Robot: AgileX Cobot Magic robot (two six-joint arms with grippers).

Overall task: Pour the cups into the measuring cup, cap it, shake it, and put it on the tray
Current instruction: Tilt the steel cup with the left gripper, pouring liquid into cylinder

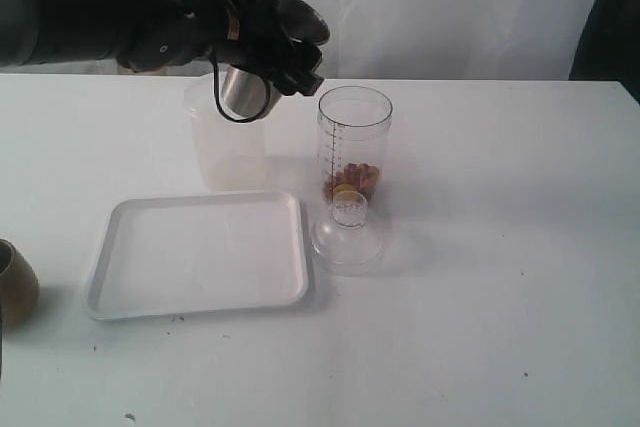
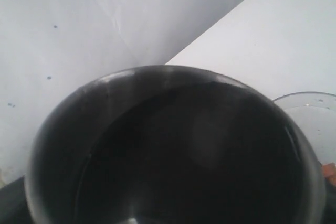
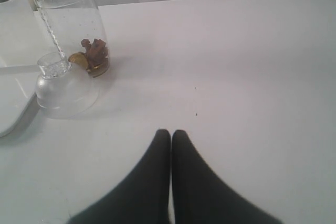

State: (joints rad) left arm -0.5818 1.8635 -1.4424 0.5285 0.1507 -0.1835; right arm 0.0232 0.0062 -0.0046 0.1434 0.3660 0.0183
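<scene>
My left gripper point(image 1: 264, 75) is shut on the steel tumbler point(image 1: 245, 93), holding it tilted in the air just left of the measuring cup's rim. In the left wrist view the tumbler's dark inside point(image 2: 173, 150) fills the lower middle of the frame and hides the fingers. The clear measuring cup point(image 1: 353, 142) stands upright with brown and yellow pieces at its bottom point(image 3: 93, 56). The brown wooden cup point(image 1: 12, 285) sits at the left edge. The white tray point(image 1: 200, 252) lies empty at front left. My right gripper point(image 3: 171, 132) is shut on nothing, well above bare table.
A clear domed lid point(image 1: 348, 237) rests on the table in front of the measuring cup, by the tray's right edge. A frosted plastic cup point(image 1: 225, 142) stands behind the tray, under the left arm.
</scene>
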